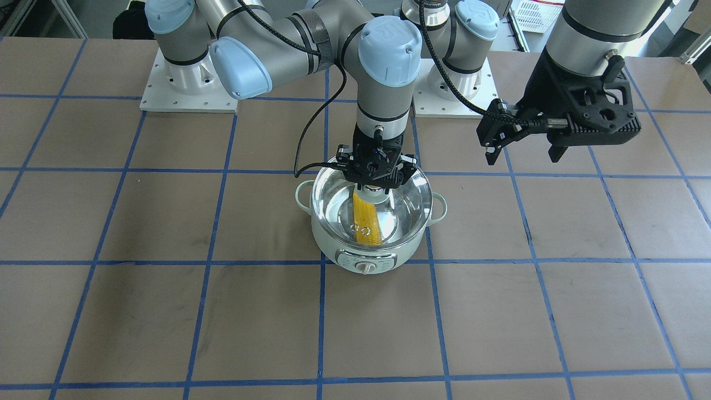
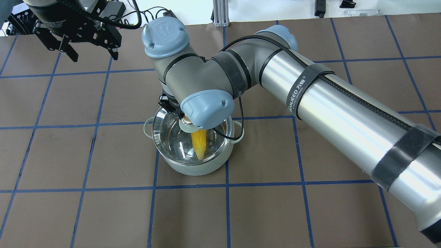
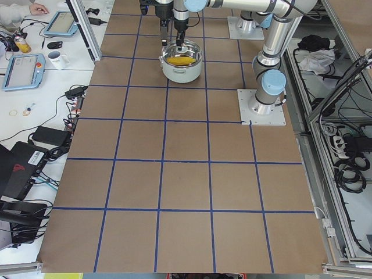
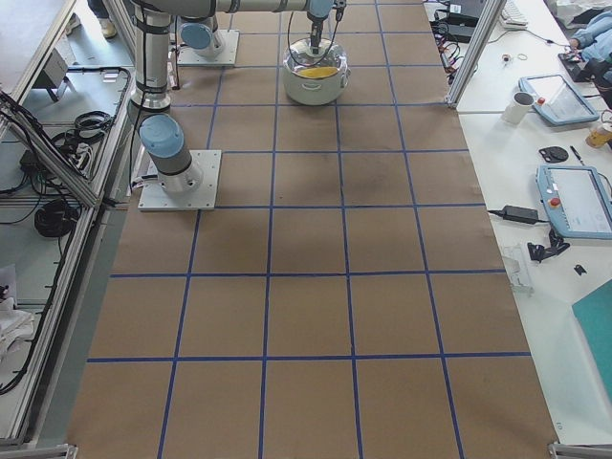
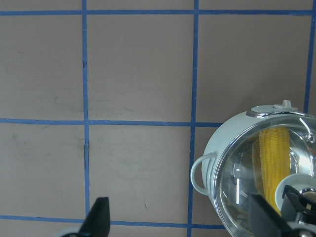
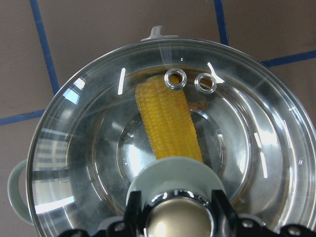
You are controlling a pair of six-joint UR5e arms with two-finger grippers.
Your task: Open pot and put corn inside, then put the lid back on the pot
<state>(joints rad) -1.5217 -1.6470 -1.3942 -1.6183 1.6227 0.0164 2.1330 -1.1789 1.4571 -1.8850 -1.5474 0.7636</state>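
The mint-green pot [image 1: 366, 250] stands at mid-table, its dial toward the front-facing camera. The yellow corn [image 1: 366, 222] lies inside it, seen through the clear glass lid [image 1: 402, 208] that sits on the pot's rim. My right gripper [image 1: 376, 186] points straight down over the pot, shut on the lid's knob. In the right wrist view the fingers flank the knob [image 6: 180, 217], above the corn [image 6: 168, 123] and the vent holes [image 6: 175, 78]. My left gripper [image 1: 522, 153] is open and empty, raised well off to the pot's side; its wrist view shows the pot [image 5: 217, 143].
The brown table [image 1: 166, 311] has a grid of blue tape lines. The two arm bases [image 1: 189, 89] stand at its robot side. The right arm's long link [image 2: 344, 113] stretches across the table's right half in the overhead view.
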